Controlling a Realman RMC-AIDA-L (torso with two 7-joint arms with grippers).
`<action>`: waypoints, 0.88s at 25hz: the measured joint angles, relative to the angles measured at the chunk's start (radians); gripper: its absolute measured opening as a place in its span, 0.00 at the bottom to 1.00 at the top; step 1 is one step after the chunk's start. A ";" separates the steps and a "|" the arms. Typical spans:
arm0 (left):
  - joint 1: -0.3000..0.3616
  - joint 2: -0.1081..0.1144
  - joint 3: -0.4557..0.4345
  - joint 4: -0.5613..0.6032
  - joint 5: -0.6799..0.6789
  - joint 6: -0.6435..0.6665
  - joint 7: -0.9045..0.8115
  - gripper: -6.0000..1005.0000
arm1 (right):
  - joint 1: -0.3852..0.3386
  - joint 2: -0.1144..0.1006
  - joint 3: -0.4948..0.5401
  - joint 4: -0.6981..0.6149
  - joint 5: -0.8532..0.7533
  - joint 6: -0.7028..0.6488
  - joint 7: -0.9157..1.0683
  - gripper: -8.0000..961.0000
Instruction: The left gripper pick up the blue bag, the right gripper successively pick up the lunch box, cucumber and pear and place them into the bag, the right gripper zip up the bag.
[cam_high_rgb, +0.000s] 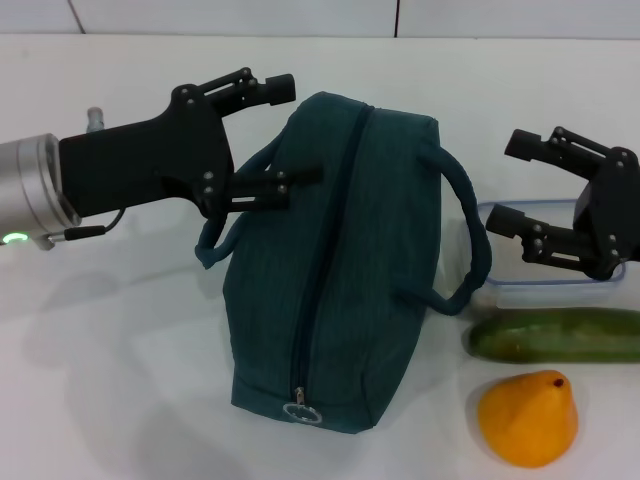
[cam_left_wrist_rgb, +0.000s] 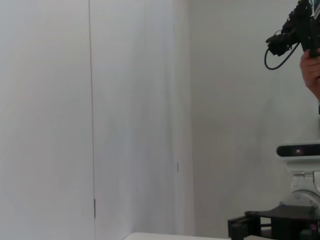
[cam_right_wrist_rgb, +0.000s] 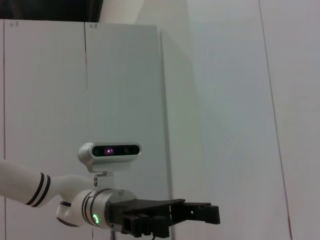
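From the head view I have the bag (cam_high_rgb: 340, 270) lying on its side in the middle of the tabletop (cam_high_rgb: 110, 380), zipper closed along its top and the silver ring pull (cam_high_rgb: 300, 411) at the end nearest me. One loop handle (cam_high_rgb: 468, 235) arches off its right side, the other (cam_high_rgb: 225, 225) off its left. To the right of the bag I see the lunch box (cam_high_rgb: 545, 285), the cucumber (cam_high_rgb: 555, 335) just in front of it, and the pear (cam_high_rgb: 528, 418) nearest me, in front of the cucumber.

My left end effector (cam_high_rgb: 280, 135) reaches in level from the left, silver wrist with its green light at the frame edge, fingers spread wide. The lower finger (cam_high_rgb: 275, 185) sits right at the left handle, though I can't tell if it touches; the upper one points over the bag's far corner. My right end effector (cam_high_rgb: 515, 180) comes in from the right edge, above the lunch box, fingers also apart and pointing toward the bag, gripping nothing.

Neither wrist view shows the tabletop things. The left wrist camera looks at a pale wall (cam_left_wrist_rgb: 125, 115), with the right wrist camera (cam_left_wrist_rgb: 300, 150) and the right end effector (cam_left_wrist_rgb: 250, 225) low at the edge. The right wrist camera shows the left wrist camera (cam_right_wrist_rgb: 110, 151) and, below it, the left end effector (cam_right_wrist_rgb: 200, 214), with nothing held.
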 joint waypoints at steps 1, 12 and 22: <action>-0.001 0.000 0.000 -0.001 0.001 -0.001 0.001 0.87 | -0.001 0.000 0.000 0.000 0.000 -0.002 0.000 0.84; 0.002 -0.011 -0.002 0.014 0.005 0.001 -0.025 0.87 | -0.022 -0.003 0.001 -0.003 0.001 -0.008 -0.001 0.84; 0.021 -0.007 -0.010 0.366 0.161 -0.046 -0.595 0.86 | -0.037 -0.005 0.001 -0.026 0.005 -0.011 0.008 0.84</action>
